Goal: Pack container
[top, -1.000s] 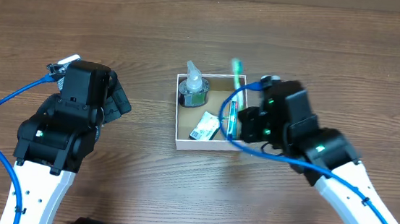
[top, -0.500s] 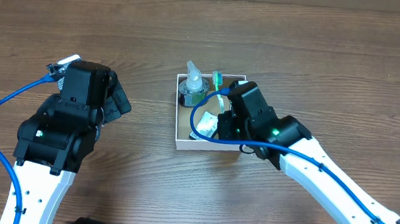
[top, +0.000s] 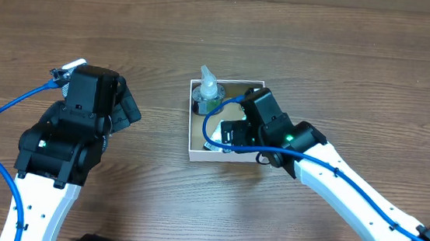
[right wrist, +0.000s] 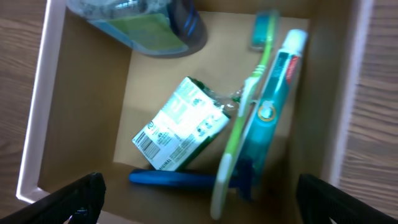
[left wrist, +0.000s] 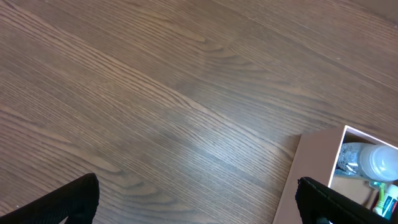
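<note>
The container [top: 191, 139], a small square box with white walls and a brown inside, sits mid-table. My right gripper [top: 234, 131] hovers over its right half. In the right wrist view the right gripper [right wrist: 214, 200] is open, and below it a green toothbrush [right wrist: 249, 118] lies loose in the container [right wrist: 36, 124], leaning on a toothpaste tube [right wrist: 277, 112]. A green-and-white packet [right wrist: 180, 127], a blue razor [right wrist: 171, 179] and a clear bottle [right wrist: 143, 22] share the box. My left gripper [top: 128, 109] stays left of the box. It is open over bare wood [left wrist: 199, 202], with the container's corner [left wrist: 311, 171] by its right finger.
The bottle's white nozzle [top: 208, 81] sticks up above the container's back-left corner. Blue cables loop from both arms, and one [top: 216, 121] hangs over the box. The brown wooden tabletop [top: 345, 62] spreads all around.
My right arm swung left over the container with the green toothbrush, dropped lower and opened its jaws. The toothbrush now lies in the box. The left arm has not moved.
</note>
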{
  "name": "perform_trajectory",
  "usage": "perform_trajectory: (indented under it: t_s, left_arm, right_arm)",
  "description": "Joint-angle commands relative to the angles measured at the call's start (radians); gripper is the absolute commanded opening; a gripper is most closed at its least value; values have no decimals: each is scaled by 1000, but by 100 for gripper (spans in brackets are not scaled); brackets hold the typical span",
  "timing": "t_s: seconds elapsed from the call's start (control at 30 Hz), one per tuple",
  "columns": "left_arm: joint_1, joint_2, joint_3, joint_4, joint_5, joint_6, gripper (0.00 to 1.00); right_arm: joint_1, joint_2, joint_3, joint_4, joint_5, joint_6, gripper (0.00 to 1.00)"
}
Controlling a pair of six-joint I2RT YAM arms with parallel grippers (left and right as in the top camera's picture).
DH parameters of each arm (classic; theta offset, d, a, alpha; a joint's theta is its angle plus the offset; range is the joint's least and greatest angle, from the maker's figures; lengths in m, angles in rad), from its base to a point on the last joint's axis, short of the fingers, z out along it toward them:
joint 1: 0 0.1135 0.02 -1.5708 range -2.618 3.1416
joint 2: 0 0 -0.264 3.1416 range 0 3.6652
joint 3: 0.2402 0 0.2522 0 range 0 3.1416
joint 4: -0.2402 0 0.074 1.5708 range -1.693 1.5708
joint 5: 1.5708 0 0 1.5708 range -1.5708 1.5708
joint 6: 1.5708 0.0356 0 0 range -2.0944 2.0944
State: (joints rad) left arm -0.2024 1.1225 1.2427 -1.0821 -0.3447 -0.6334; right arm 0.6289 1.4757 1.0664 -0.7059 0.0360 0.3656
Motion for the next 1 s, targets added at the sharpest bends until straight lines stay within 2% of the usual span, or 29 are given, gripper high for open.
perform_trajectory:
  t_s: [0.0,0.27,0.4,0.53,0.97]
  left_arm:
    - [4,3,17,1,-9,1,100]
    - [4,3,17,1,-9,1,100]
    - [4,3,17,1,-9,1,100]
    - [4,3,17,1,-9,1,100]
    - [4,3,17,1,-9,1,100]
  right_arm:
    - [-6,-142,61,-10,121,2,100]
    - [-131,-373,76,-47,182,-36,100]
    - [-190,-467,76,-19,211,-113,100]
    - [-201,-545,76,14,227,-112,100]
    - [-201,-556,73,9,225,-112,100]
